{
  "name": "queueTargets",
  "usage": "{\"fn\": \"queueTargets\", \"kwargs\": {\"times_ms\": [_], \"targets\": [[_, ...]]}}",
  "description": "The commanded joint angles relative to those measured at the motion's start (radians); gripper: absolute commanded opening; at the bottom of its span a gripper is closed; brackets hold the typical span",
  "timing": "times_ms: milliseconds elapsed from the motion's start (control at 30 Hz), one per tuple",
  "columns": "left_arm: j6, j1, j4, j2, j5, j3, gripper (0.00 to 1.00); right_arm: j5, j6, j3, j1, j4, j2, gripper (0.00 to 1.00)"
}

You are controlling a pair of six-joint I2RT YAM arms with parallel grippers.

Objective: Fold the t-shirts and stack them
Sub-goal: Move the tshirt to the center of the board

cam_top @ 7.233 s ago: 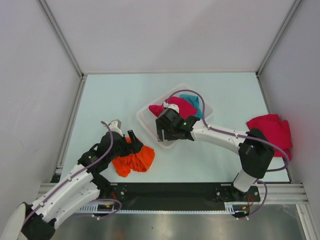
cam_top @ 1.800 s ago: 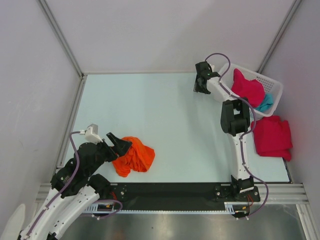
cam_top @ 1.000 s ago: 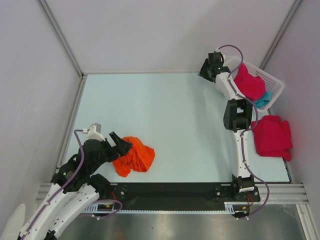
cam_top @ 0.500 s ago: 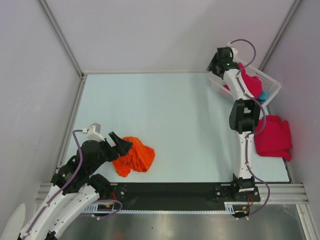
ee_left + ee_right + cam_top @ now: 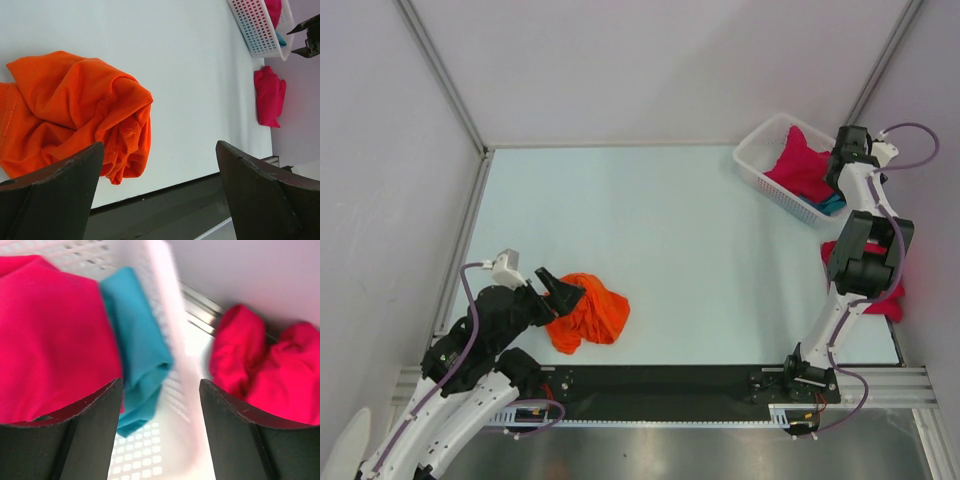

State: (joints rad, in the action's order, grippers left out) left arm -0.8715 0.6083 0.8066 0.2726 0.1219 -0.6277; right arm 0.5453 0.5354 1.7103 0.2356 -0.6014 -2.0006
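Top external view, leftmost: my left tool [image 5: 560, 290] hangs wide open and empty, the orange t-shirt [image 5: 588, 315] crumpled on the tabletop [image 5: 670, 230] just past its tips. My right tool [image 5: 847, 160] is open over the basket [image 5: 760, 165] rim, with a magenta t-shirt [image 5: 800, 165] and the teal t-shirt [image 5: 832, 205] inside on one side and another magenta t-shirt [image 5: 270, 375] bunched outside on the other. I judge nothing is folded or stacked yet, so all four are left.

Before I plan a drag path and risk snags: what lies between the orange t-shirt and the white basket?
Only bare table between the orange t-shirt and the white basket; the top external view shows it, the left wrist view too.
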Motion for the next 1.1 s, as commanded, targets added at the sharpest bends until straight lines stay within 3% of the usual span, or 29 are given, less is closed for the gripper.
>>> {"fn": "queueTargets", "kwargs": {"times_ms": [0,333,400,467,733,900,1067], "targets": [[0.017,0.002,-0.038,-0.016,-0.039,0.002,0.99,0.042,0.052,-0.055,0.008,0.017,0.069,0.68],[0.019,0.002,-0.006,-0.050,-0.028,-0.032,0.99,0.058,0.086,-0.109,0.008,-0.035,0.065,0.62],[0.022,0.002,-0.006,-0.050,-0.033,-0.038,0.99,0.056,0.081,-0.135,0.008,-0.015,0.083,0.25],[0.023,0.002,-0.006,-0.041,-0.034,-0.041,0.99,0.071,0.092,-0.179,0.007,-0.011,0.114,0.00],[0.026,0.002,-0.024,-0.029,-0.048,-0.044,0.99,0.110,0.143,-0.368,-0.056,0.035,0.259,0.00],[0.022,0.002,-0.023,-0.035,-0.051,-0.041,0.99,0.256,0.245,-0.475,-0.218,0.016,0.399,0.00],[0.022,0.002,-0.017,-0.046,-0.051,-0.043,0.98,0.406,0.441,-0.491,-0.370,-0.155,0.453,0.00]]}}
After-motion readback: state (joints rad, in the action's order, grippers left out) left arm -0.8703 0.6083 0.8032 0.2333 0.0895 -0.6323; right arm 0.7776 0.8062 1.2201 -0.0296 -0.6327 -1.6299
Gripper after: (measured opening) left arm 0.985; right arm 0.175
